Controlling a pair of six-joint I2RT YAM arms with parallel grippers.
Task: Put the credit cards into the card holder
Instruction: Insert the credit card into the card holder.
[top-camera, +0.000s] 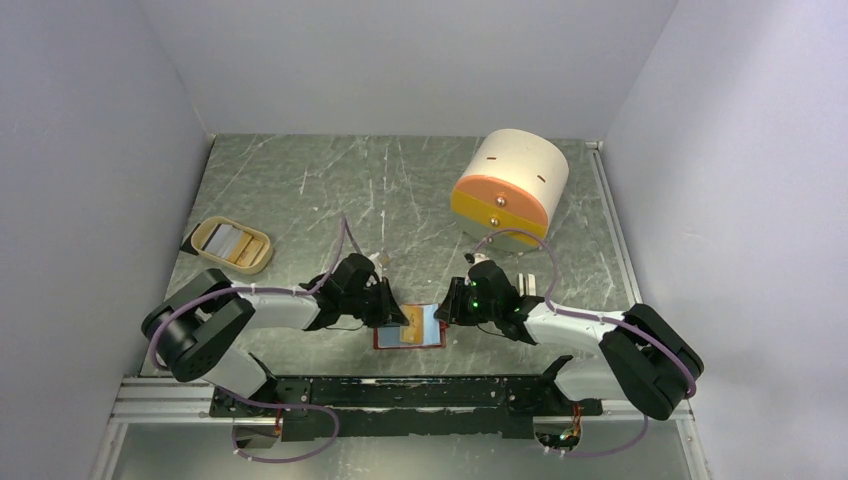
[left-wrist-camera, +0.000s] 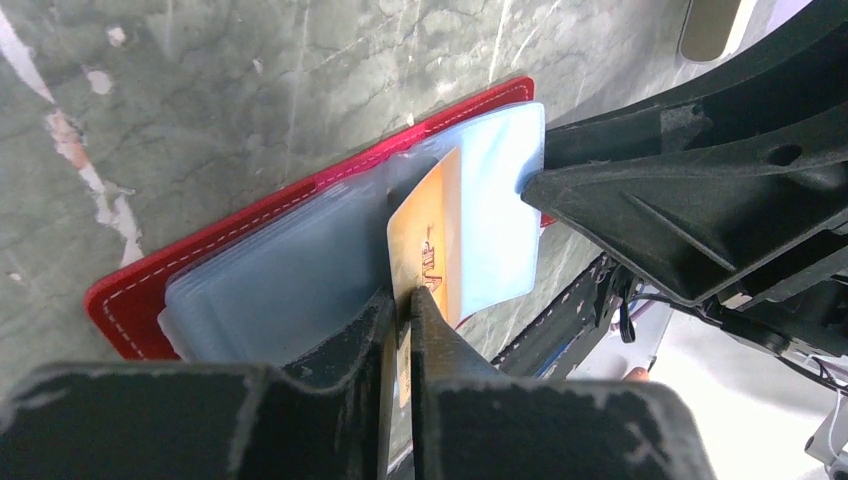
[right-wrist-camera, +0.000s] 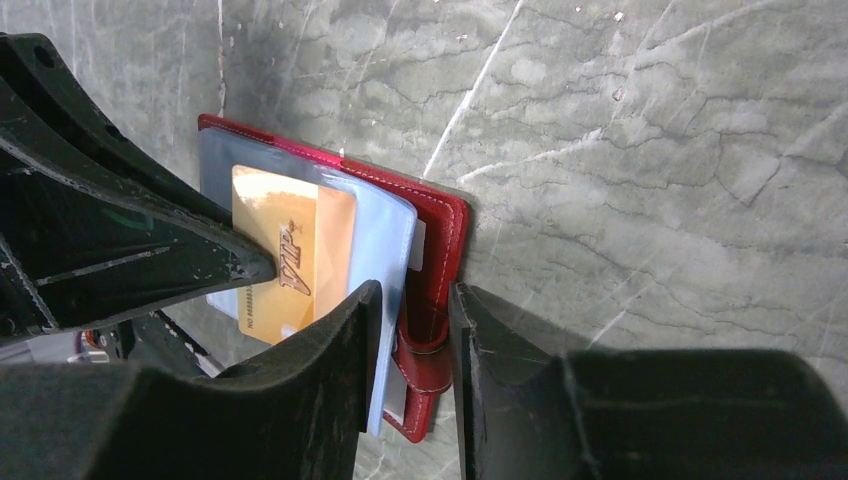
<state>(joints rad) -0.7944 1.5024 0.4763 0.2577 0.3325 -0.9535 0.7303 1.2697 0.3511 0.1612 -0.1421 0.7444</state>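
The red card holder (top-camera: 428, 332) lies open on the table between my two grippers, with its pale blue pockets facing up. A gold credit card (left-wrist-camera: 432, 235) lies tilted, its far end inside a blue pocket (left-wrist-camera: 500, 200). My left gripper (left-wrist-camera: 402, 300) is shut on the card's near end. The right wrist view shows the same card (right-wrist-camera: 290, 250) under the clear sleeve. My right gripper (right-wrist-camera: 412, 295) is partly open over the card holder's (right-wrist-camera: 445, 225) right edge, with the blue sleeve and red snap tab between its fingers. More credit cards (top-camera: 230, 241) lie in the beige tray.
The beige oval tray (top-camera: 203, 234) sits at the left of the table. A big cream-and-orange cylinder (top-camera: 510, 180) lies at the back right. Grey walls close in three sides, and the arms' black base rail (top-camera: 420, 395) runs along the near edge.
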